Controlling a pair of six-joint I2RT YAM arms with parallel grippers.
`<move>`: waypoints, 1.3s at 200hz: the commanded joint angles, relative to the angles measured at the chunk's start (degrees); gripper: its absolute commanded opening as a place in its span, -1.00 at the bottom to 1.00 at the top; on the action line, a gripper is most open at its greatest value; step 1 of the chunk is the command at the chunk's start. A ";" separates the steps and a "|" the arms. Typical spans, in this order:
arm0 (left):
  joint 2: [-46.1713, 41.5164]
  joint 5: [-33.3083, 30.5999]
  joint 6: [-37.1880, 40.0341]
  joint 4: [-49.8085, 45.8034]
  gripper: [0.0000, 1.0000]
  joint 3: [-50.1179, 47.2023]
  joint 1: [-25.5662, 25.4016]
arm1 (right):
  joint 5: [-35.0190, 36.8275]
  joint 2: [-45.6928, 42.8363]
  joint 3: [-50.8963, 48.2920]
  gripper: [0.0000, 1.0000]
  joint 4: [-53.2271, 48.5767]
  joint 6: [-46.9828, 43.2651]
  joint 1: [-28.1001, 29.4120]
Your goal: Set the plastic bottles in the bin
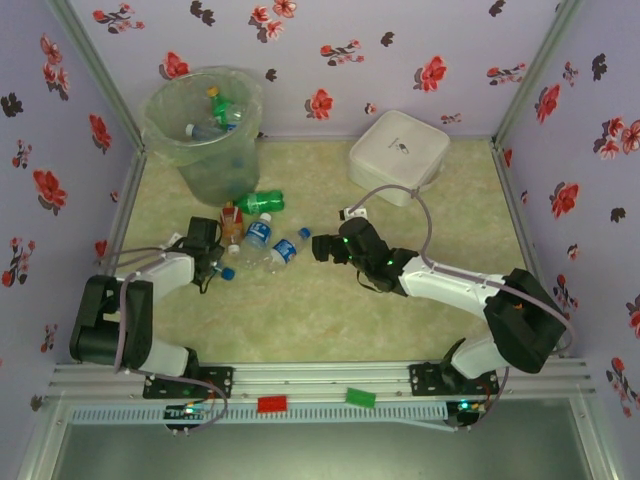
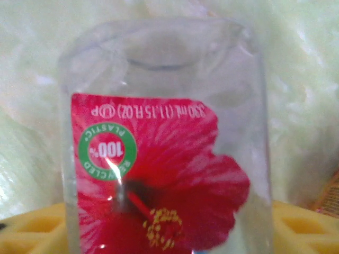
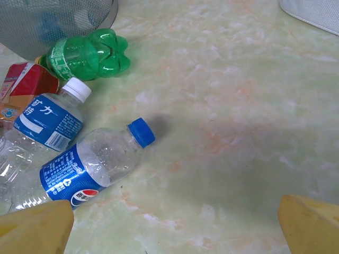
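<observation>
We find the left jaws closing on the hibiscus bottle (image 2: 164,174), a clear one with a red flower label, its sides between the yellow fingers (image 2: 32,230). Its long axis runs straight out from the wrist, and the label print reads upside down to us. From above, these jaws sit low over the counter (image 1: 400,300) on the near side of the bin (image 1: 205,170), apart from it.

The right jaws are spread wide with nothing between them, farther from the bin than the left ones. Just ahead of them lies the Pepsi bottle (image 3: 90,169), flat on its side. Its blue cap (image 3: 141,131) points away from the bin toward the white box (image 1: 398,152).

Next toward the bin lies the white-capped bottle (image 3: 50,124), with its cap turned binward. The orange-red bottle (image 1: 232,225) is just beside it. Nearest the bin's foot, the green bottle (image 3: 90,55) lies crosswise, lobed base toward the white box.

Inside the bin we make out a green bottle with a yellow cap (image 1: 222,105) and a clear one (image 1: 205,128)
</observation>
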 commanded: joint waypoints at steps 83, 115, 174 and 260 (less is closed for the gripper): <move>-22.07 -3.81 15.70 1.04 0.01 1.24 3.52 | 1.33 -2.08 -0.87 0.99 0.75 -0.04 -0.39; -24.77 -2.88 28.48 -2.15 -0.04 13.06 4.48 | 0.73 -1.34 -0.28 0.99 1.07 0.95 -0.40; -12.37 2.19 41.48 -1.35 -0.05 37.46 6.03 | -0.43 -0.29 0.80 0.99 0.76 3.32 -0.44; 20.52 17.85 39.54 -16.57 -0.05 78.00 9.50 | 1.03 -3.76 -1.01 0.99 -0.66 3.23 -0.41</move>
